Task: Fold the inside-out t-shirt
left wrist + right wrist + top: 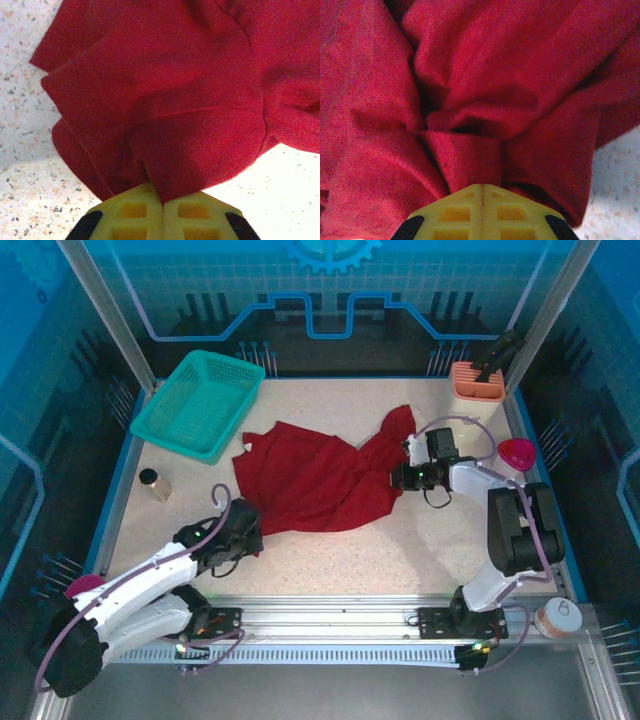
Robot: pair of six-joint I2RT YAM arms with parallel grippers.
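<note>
Gridded yellow left end effector [163,201] and right end effector [482,187] each pinch the rumpled red t-shirt [320,480].

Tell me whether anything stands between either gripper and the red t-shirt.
Nothing visible does. The left gripper is shut on the t-shirt at its near left edge, and the right gripper is shut on bunched cloth at its right side. The teal basket lies to the far left, out of the way.

The inside-out t-shirt [480,75] runs off the right wrist view's top and left edges, its pinched fold vanishing inside the right claw [482,187]. The cylinder [154,483] is too small to identify.
</note>
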